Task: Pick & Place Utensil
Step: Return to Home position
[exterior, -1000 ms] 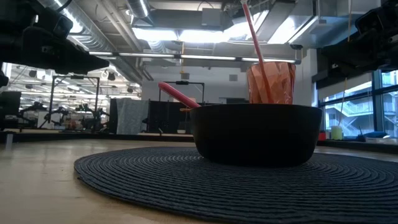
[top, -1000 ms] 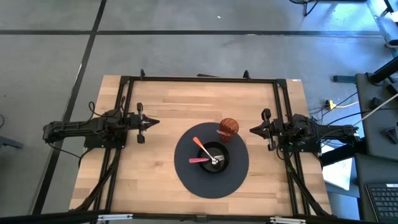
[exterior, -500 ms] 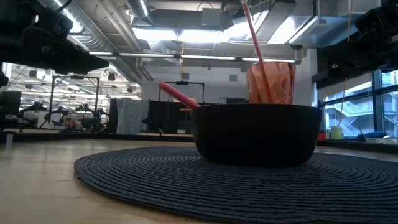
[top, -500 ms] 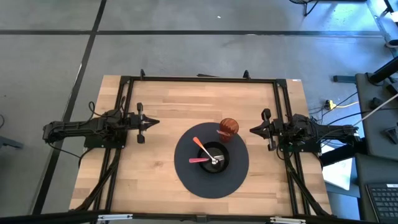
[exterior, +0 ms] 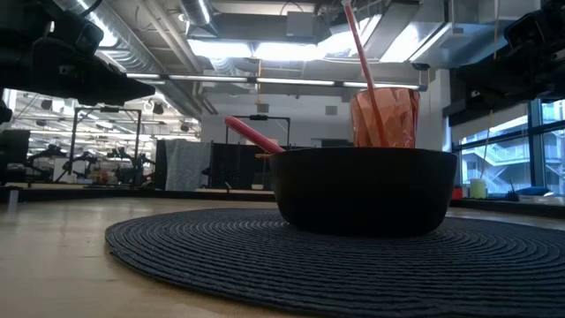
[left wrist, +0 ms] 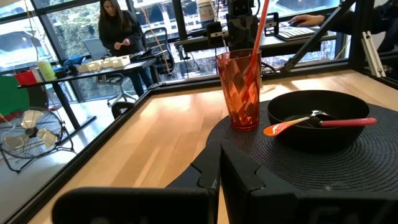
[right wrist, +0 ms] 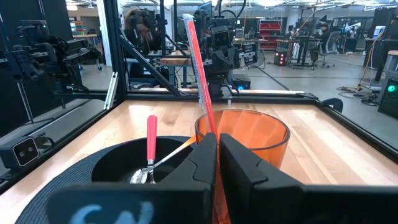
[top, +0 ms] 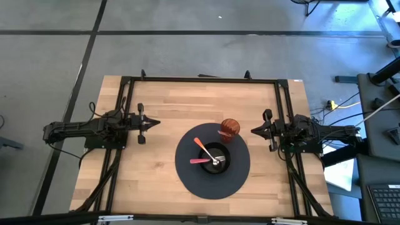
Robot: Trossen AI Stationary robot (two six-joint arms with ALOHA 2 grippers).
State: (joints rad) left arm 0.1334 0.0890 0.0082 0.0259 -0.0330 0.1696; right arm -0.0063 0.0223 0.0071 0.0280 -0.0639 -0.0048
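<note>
**Utensils in the bowl, both arms parked at the desk's edges**

High view: A pale wooden desk [top: 162,103] inside a black frame is seen on a grey floor. A round dark mat [top: 194,181] lies slightly toward the near edge, and the black bowl [top: 229,159] is set at its middle. Both utensils rest in the bowl. The orange spoon [top: 201,146] is laid with its long axis slanting toward the far-left corner. The pink fork [top: 199,161] is laid almost parallel to the near edge, handle toward the left edge and metal head at the bowl's centre. Each handle overhangs the rim, probably because it is longer than the bowl is wide. An orange tumbler [top: 229,129] stands on the mat's far rim, just beside the bowl. The left gripper [top: 153,123] is held near the left edge and the right gripper [top: 254,130] near the right edge, both well apart from the bowl. Such a pose fits arms sent home with the placing judged complete.

Low view: Ceiling lights and workshop racks fill the background. One pinkish handle [exterior: 252,134] is seen rising over the bowl's rim; whose it is cannot be told here. A straw [exterior: 360,53] leans in the tumbler behind.

Left wrist view: Desks and a standing person [left wrist: 118,28] are seen in front of the glass. The left fingers [left wrist: 242,177] are pressed together on nothing.

Right wrist view: Racks and screens lie behind. The right fingers [right wrist: 245,165] are likewise closed and empty, the tumbler directly ahead.
</note>
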